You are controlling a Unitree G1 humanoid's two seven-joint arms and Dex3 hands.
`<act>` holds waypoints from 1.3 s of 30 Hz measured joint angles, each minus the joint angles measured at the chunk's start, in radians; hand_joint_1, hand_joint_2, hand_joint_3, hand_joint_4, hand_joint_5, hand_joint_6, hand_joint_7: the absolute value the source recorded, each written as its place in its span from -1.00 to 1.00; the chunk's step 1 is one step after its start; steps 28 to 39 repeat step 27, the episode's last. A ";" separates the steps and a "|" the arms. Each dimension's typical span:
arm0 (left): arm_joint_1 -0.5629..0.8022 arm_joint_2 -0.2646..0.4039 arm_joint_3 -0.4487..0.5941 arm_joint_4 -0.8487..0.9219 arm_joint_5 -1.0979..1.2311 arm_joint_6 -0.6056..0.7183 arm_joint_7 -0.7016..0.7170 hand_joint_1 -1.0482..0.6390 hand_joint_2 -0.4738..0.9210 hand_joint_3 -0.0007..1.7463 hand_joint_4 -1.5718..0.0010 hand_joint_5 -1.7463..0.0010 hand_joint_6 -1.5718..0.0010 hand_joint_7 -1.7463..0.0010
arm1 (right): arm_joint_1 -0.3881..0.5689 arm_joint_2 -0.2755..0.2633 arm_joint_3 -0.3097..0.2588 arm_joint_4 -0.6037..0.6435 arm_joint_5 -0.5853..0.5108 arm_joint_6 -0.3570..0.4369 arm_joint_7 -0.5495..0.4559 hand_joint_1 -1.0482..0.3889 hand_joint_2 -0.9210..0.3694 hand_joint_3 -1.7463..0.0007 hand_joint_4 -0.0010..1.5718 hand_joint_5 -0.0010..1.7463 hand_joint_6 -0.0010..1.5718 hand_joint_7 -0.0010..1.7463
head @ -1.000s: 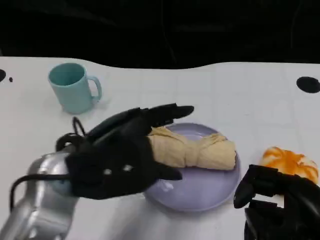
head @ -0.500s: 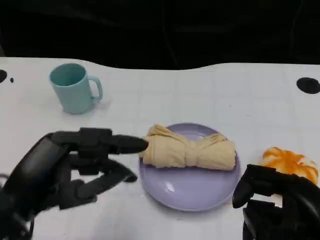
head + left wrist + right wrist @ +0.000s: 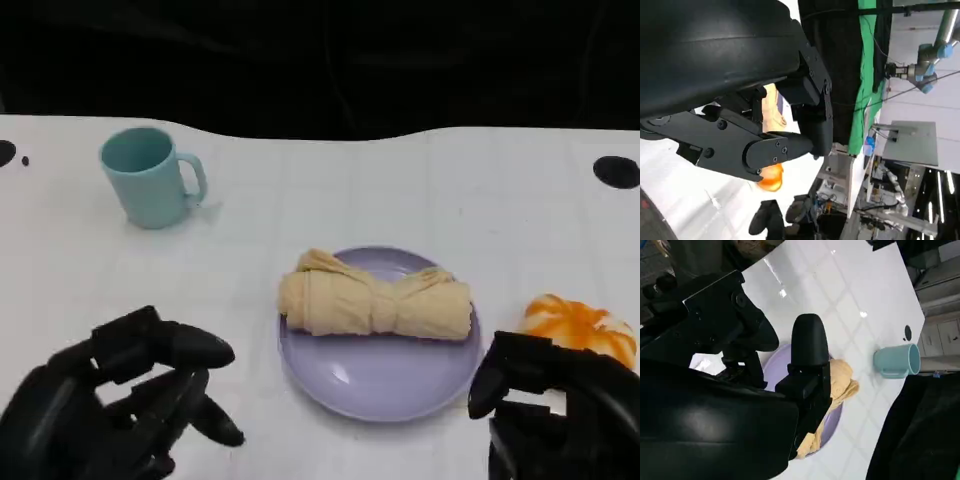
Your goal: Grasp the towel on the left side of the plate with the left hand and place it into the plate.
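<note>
Towel (image 3: pixel 375 303) lies rolled on plate (image 3: pixel 385 385): soft, light, w/ a cinched middle, best grab spot. My left robot hand (image 3: pixel 120 410) empty, fingers loosely apart, above tabletop (image 3: pixel 400 190).

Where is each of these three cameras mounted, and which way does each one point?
Head view: high on the robot, looking down at the table; left hand and right hand show at the bottom.
Left wrist view: behind the left hand, turned sideways, facing the room beyond.
Right wrist view: behind the right hand, facing the mug.
All three share the towel on the plate.
</note>
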 measured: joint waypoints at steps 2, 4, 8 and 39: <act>0.003 -0.010 -0.020 0.027 0.012 -0.027 0.002 -0.09 0.71 0.00 -0.04 -0.72 0.06 -0.60 | 0.009 -0.005 -0.013 0.014 0.000 -0.018 0.009 0.47 -0.41 -0.52 -0.08 1.00 -0.21 0.85; 0.006 -0.020 -0.038 0.047 0.022 -0.046 0.004 -0.09 0.66 0.04 -0.06 -0.73 0.05 -0.60 | 0.018 -0.010 -0.021 0.021 -0.001 -0.033 0.014 0.47 -0.42 -0.50 -0.09 1.00 -0.22 0.85; 0.013 -0.025 -0.063 0.076 0.046 -0.077 0.008 -0.11 0.63 0.03 -0.10 -0.74 0.02 -0.59 | 0.031 -0.018 -0.022 0.027 -0.004 -0.058 0.021 0.46 -0.48 -0.41 -0.11 1.00 -0.26 0.85; 0.003 -0.012 -0.063 0.152 0.051 -0.138 0.008 -0.12 0.57 0.02 -0.14 -0.72 -0.05 -0.52 | 0.045 -0.022 0.013 0.045 -0.040 -0.105 0.017 0.48 -0.52 -0.40 -0.11 1.00 -0.28 0.88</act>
